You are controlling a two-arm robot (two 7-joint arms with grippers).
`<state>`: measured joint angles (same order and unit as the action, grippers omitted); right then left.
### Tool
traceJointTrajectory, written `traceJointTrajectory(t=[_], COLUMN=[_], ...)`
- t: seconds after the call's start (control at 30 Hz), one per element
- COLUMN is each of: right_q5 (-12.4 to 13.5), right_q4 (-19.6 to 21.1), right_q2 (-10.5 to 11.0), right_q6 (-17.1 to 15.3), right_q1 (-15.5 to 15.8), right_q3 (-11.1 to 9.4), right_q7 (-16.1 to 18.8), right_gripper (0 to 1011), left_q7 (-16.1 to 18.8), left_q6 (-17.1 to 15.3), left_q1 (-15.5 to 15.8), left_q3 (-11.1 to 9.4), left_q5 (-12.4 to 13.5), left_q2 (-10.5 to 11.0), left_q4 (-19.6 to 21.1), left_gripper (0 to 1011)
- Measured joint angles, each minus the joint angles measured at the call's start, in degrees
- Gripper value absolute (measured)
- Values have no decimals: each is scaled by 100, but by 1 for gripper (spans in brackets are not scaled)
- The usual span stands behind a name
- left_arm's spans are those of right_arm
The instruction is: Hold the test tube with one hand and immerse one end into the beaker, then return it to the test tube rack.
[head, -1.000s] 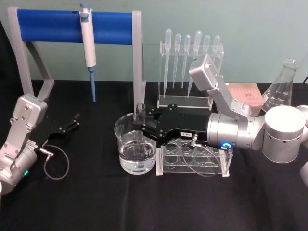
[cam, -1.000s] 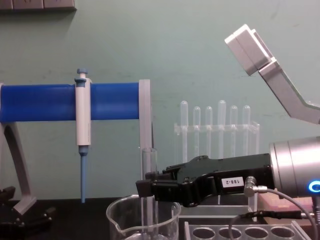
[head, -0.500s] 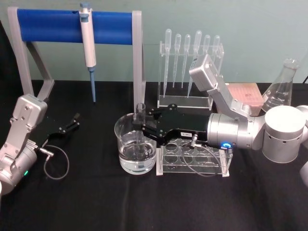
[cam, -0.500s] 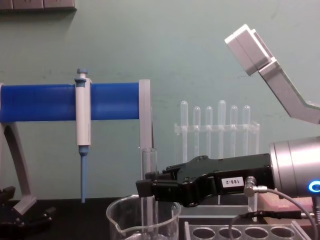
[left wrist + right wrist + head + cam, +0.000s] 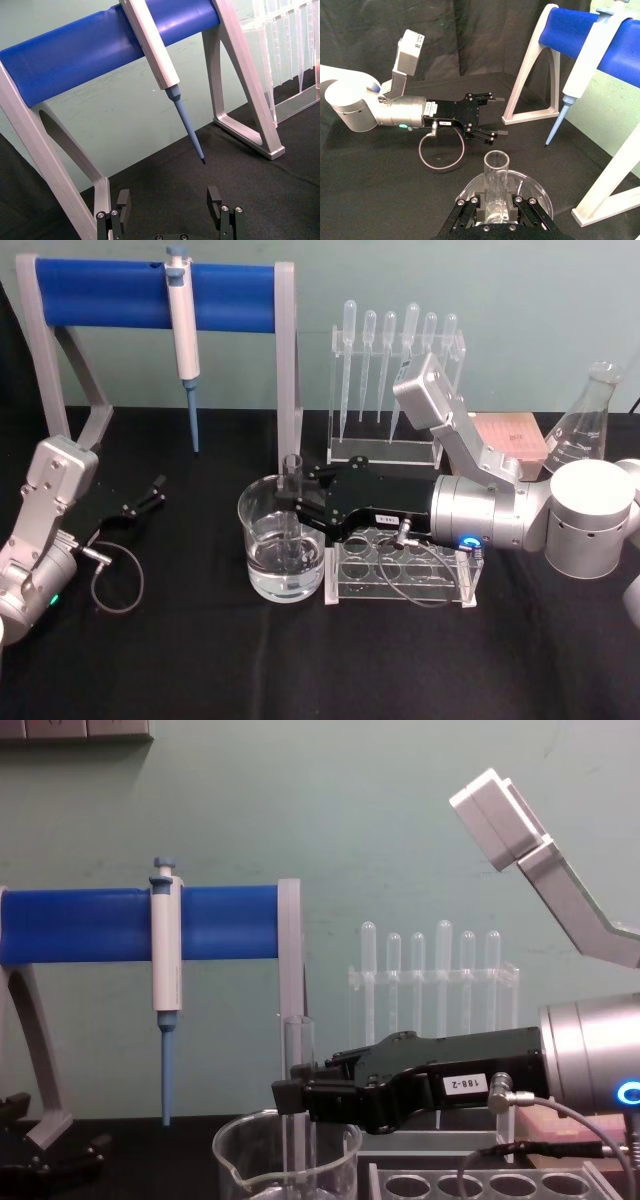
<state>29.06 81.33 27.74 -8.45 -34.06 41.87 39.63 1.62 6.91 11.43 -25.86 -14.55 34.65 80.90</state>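
Test tube point(image 5: 291, 468): low end hard to see through water point(image 5: 285, 565) and beaker point(image 5: 252, 530) glass. Chest view cuts beaker bottom off. Tube clear, upright, open top up, low end in beaker, beside rack point(image 5: 350, 592). Right gripper point(image 5: 290, 498) fingers pinch tube's middle. Right wrist view looks down tube's round mouth. Left wrist view: left gripper point(image 5: 170, 199) fingers wide apart, holding nothing, near blue stand point(image 5: 75, 55).

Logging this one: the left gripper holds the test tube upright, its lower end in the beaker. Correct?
No. The right gripper holds the test tube upright, its lower end in the beaker, as the head view shows. The left gripper sits open at the left.
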Motion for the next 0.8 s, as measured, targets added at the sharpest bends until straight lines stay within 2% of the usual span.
traceJointTrajectory(t=[0.8], right_q5=[0], right_q4=[0], right_q2=[0], right_q6=[0], right_q1=[0], right_q3=[0], right_q7=[0], right_gripper=[241], left_q7=[0], left_q6=[0], left_q1=[0], left_q3=[0], left_q5=[0], left_q2=[0], left_q4=[0], left_gripper=[1000])
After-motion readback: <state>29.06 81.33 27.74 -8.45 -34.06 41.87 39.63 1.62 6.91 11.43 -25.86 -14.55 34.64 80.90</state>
